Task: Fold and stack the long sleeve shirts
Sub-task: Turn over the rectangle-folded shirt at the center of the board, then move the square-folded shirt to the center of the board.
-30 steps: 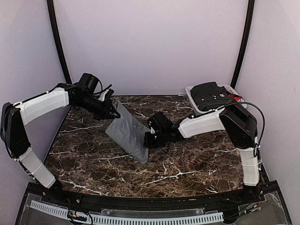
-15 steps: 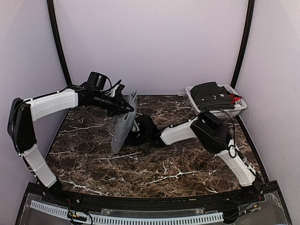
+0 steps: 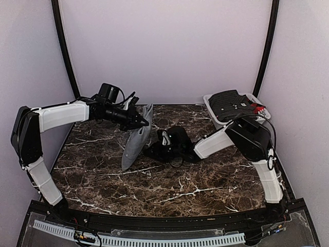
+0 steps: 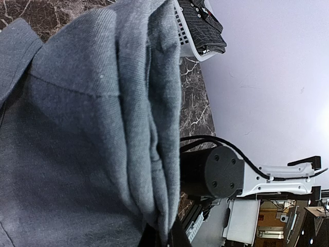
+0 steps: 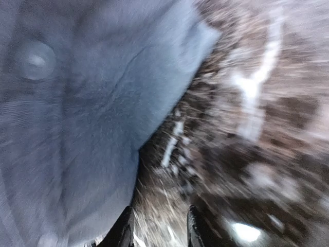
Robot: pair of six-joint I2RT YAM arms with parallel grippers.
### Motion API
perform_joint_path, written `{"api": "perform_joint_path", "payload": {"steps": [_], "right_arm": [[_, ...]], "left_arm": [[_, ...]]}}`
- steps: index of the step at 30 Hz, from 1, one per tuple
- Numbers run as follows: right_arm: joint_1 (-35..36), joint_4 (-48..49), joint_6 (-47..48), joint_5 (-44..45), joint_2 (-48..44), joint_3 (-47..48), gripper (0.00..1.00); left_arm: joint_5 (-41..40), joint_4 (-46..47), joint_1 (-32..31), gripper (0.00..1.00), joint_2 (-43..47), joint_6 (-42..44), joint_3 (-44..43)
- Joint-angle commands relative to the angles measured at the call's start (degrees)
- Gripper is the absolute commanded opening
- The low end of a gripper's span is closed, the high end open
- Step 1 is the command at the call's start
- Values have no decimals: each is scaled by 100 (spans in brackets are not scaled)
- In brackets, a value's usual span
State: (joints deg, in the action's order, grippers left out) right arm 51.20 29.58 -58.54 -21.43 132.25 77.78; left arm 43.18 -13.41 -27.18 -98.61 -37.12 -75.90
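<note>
Seen from above, two robot arms reach over a dark marble table (image 3: 205, 177). The left gripper (image 3: 143, 122) is pressed together on the top edge of a grey long sleeve shirt (image 3: 134, 141). It holds the shirt raised so the folded cloth hangs as a narrow panel reaching down to the table, probably to let the layers fall straight before it is laid flat. The right gripper (image 3: 153, 152) sits low, just beside the shirt's lower part. Its blurred wrist view shows its fingers (image 5: 123, 231) parted with only marble between them, pinching nothing, and the buttoned cloth lies to one side. At the back right, a white basket (image 3: 262, 114) holds a dark striped shirt (image 3: 231, 102), apparently already folded.
</note>
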Motion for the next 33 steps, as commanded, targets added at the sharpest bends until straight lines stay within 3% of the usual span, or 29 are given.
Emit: {"api": "perform_joint_path", "payload": {"steps": [1,5,10,14,16,18,21,26,33], "right_arm": [[-173,21,312,200,-939,-635,36],[-410,-503,583,516,-1873,-1392,40],[-863,-1637,1010,1310,-3345,-2312,46],[-1276,-2245,1122,1866,-4523,-3152,51],[-1305,-2491,1289,2037,-4909,-3250,55],[-1293,-2666,1434,1956,-4973,-3235,56],[-1244,-2720,1589,1689,-4825,-3160,57],[-921,-3058,1886,1593,-4240,-2611,56],[-469,-3621,2059,1476,-3225,-1678,45]], "left_arm": [[177,142,-6,0,3,93,107],[63,258,-183,0,-167,49,75],[-750,548,-1119,5,-1112,-301,-394],[-1384,231,-1745,44,-1755,-289,-1358],[-1548,79,-1837,56,-1777,-218,-1643],[-1778,-153,-1834,64,-1694,-90,-1840],[-2062,-392,-1704,68,-1416,9,-1780],[-2413,-450,-1157,67,-467,11,-692],[-2374,-607,-34,63,528,330,899]]}}
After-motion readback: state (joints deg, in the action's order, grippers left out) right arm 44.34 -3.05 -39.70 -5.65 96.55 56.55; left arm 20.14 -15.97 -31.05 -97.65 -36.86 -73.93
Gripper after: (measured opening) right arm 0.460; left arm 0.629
